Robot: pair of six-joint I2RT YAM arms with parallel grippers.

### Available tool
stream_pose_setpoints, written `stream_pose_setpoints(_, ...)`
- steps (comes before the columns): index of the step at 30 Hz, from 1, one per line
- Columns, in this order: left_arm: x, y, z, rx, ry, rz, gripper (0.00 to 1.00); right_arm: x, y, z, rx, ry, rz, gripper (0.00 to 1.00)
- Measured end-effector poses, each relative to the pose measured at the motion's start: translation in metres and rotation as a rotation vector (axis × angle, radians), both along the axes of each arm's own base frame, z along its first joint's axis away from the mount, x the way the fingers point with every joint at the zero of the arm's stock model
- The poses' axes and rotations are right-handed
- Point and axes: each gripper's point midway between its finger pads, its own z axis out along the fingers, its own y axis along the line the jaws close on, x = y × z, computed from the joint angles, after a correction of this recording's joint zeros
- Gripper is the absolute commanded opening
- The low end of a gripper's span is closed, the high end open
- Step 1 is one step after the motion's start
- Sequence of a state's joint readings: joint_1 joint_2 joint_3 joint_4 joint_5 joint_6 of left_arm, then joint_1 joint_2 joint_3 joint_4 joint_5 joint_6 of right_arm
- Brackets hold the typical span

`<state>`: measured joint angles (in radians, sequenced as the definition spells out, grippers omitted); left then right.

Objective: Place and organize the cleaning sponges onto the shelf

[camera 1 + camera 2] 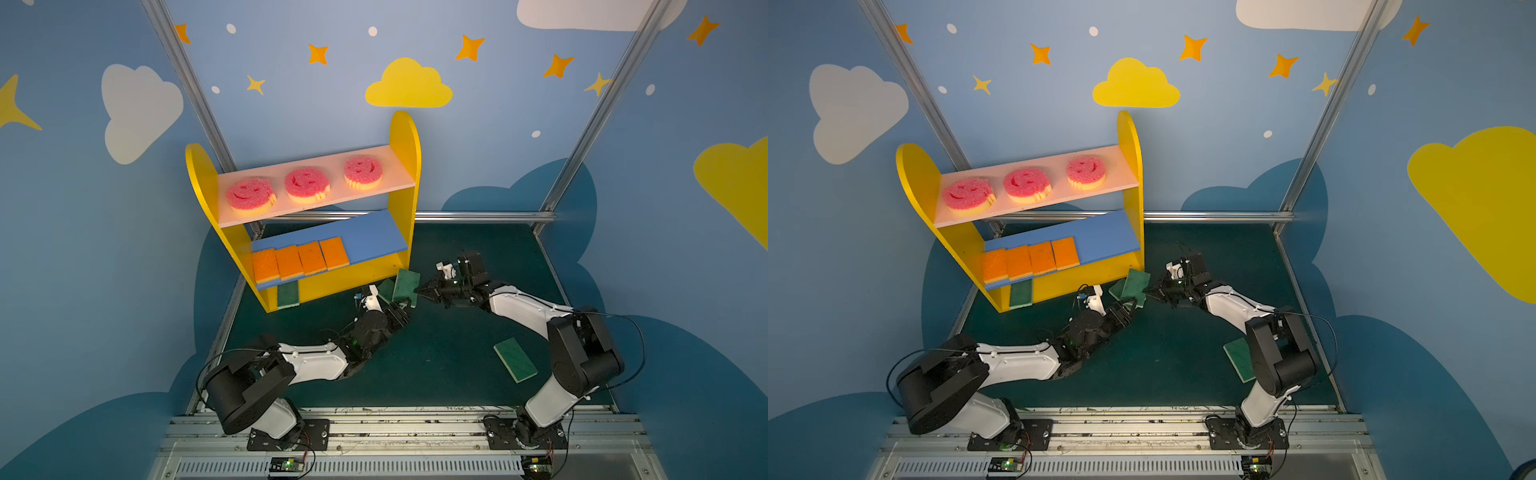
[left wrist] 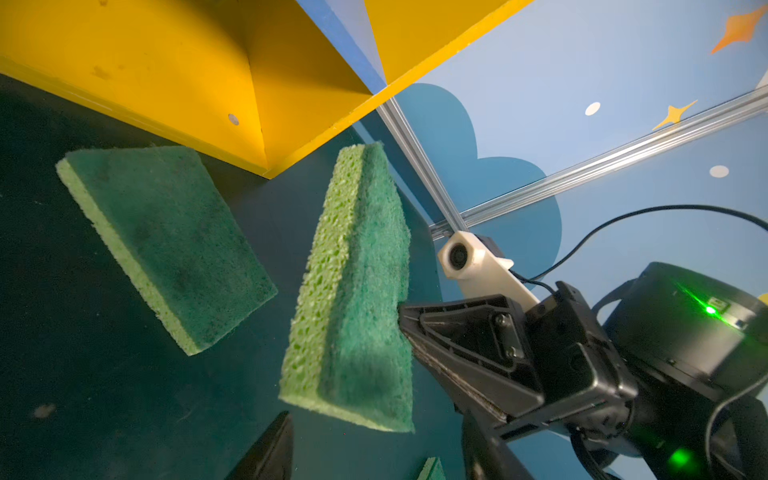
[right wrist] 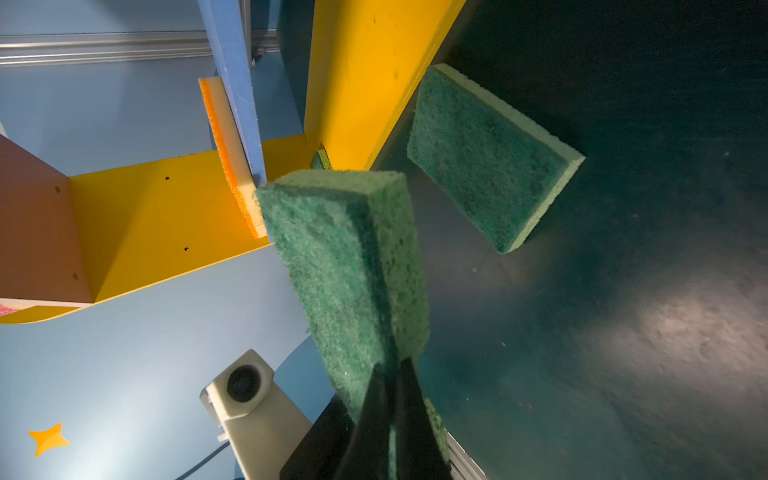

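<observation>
In a top view, the right claw [image 1: 417, 292] is grasping a green sponge [image 1: 406, 284] on edge by the shelf [image 1: 405, 174]. In the left wrist view, the left claw [image 2: 374, 446] is standing released beside it. In the right wrist view, a second sponge [image 3: 490, 158] is lying flat on the counter [image 3: 623, 332].

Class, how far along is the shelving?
Done: three pink sponges on the pink board, four orange sponges on the blue board, one green sponge on the yellow base. In hand: right gripper clamps a second green sponge. Remaining: two loose green sponges on the mat.
</observation>
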<state>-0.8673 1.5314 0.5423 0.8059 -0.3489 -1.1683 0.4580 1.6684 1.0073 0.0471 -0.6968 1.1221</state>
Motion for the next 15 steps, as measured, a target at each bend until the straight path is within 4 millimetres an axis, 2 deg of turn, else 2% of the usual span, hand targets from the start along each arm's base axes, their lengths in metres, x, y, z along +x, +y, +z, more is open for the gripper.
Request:
stream_pose_setpoints(6, 0.006, -0.007, -0.023, -0.018, 0.041, 0.012, 0.5, -0.002, -0.004, 0.001, 0.007, -0.001, -0.005, 0.0)
stream_pose_setpoints(13, 0.011, -0.013, -0.014, -0.059, 0.024, 0.02, 0.43, -0.003, -0.008, -0.003, 0.011, 0.01, -0.008, 0.0)
stream_pose_setpoints(15, 0.012, -0.014, -0.011, -0.07, 0.018, 0.024, 0.38, -0.004, -0.008, -0.004, 0.014, 0.012, -0.004, 0.0)
